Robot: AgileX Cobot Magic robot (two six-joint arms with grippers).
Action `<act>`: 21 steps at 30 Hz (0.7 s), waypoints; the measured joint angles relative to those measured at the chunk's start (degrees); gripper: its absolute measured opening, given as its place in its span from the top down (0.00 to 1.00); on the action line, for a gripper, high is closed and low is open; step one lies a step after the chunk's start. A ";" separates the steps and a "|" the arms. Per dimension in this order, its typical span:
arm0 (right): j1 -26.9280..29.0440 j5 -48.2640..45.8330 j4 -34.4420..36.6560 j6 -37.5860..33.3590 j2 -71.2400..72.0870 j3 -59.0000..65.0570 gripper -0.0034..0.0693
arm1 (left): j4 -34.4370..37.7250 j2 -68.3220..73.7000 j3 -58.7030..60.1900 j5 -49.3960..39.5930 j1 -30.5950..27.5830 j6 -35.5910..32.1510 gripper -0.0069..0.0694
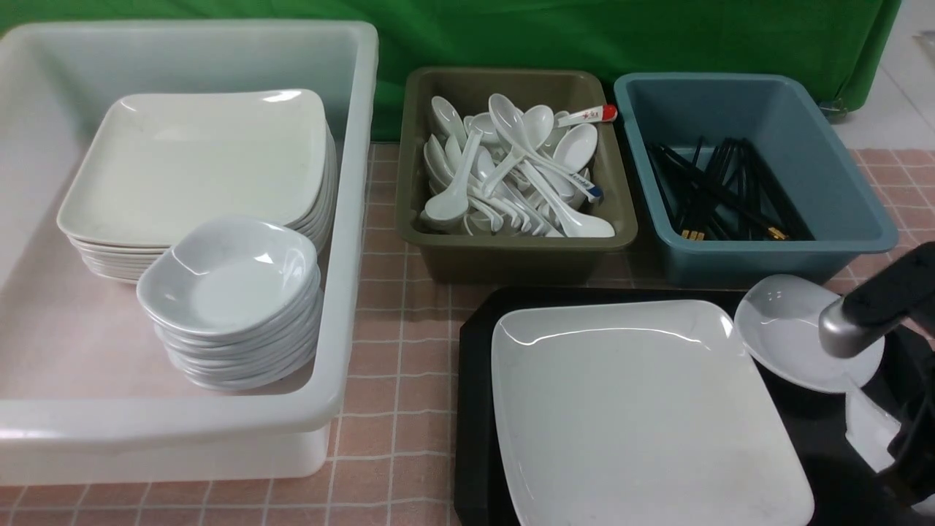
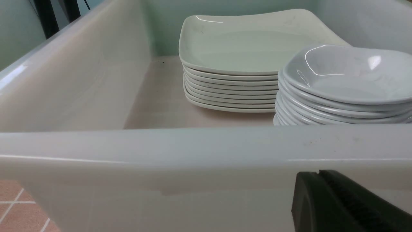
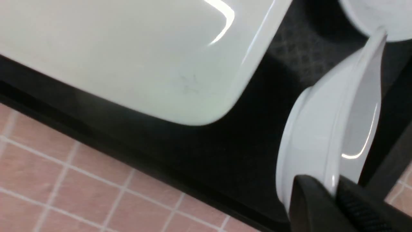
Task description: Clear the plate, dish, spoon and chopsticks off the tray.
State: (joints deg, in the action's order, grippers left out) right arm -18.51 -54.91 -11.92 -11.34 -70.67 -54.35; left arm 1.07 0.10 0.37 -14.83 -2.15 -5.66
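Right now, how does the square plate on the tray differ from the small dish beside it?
The plate is far wider than the dish. The plate is square with rounded corners and shallow; the dish is rounded and deeper. The plate fills the tray's middle, while the dish sits at its far right corner, partly hidden by the right arm. Both are glossy white and empty.
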 joint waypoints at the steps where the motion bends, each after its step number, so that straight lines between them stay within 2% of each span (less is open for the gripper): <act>1: 0.00 -1.84 1.21 -0.62 0.26 -1.84 0.83 | 0.01 0.00 0.00 0.00 0.00 0.00 0.88; 5: -0.06 -5.40 10.10 -5.99 0.79 -11.96 0.83 | 0.01 0.00 0.00 0.00 0.00 0.00 0.88; 8: -2.84 -3.24 25.56 -16.00 -0.39 -20.94 0.83 | 0.01 0.00 0.00 0.00 0.00 0.00 0.88; 9: -3.51 -2.86 27.72 -17.57 -0.58 -21.46 0.83 | 0.01 0.00 0.00 0.00 0.00 0.00 0.88; 11: -10.12 -0.28 39.27 -27.61 -5.68 -29.08 0.83 | 0.01 0.00 0.00 0.00 0.00 0.00 0.88; 12: -10.69 -0.06 39.75 -28.16 -5.68 -29.08 0.83 | 0.01 0.00 0.00 0.00 0.00 0.00 0.88; 15: -18.26 3.65 42.70 -32.93 -14.39 -36.83 0.83 | 0.01 0.00 0.00 0.00 0.00 0.00 0.88; 17: -22.77 6.50 42.16 -35.17 -21.54 -42.47 0.83 | 0.01 0.00 0.00 0.00 0.00 0.00 0.88; 19: -27.55 8.74 38.30 -36.24 -29.59 -49.46 0.83 | 0.01 0.00 0.00 0.00 0.00 0.00 0.88; 20: -27.55 8.74 37.75 -36.24 -30.28 -50.15 0.83 | 0.01 0.00 0.00 0.00 0.00 0.00 0.88; 21: -31.01 9.29 31.27 -35.24 -36.33 -56.07 0.83 | 0.01 0.00 0.00 0.00 0.00 0.00 0.88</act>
State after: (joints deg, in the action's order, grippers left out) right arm -49.52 -45.62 19.36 -46.58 -107.00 -110.42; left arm 1.08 0.10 0.37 -14.83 -2.15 -5.66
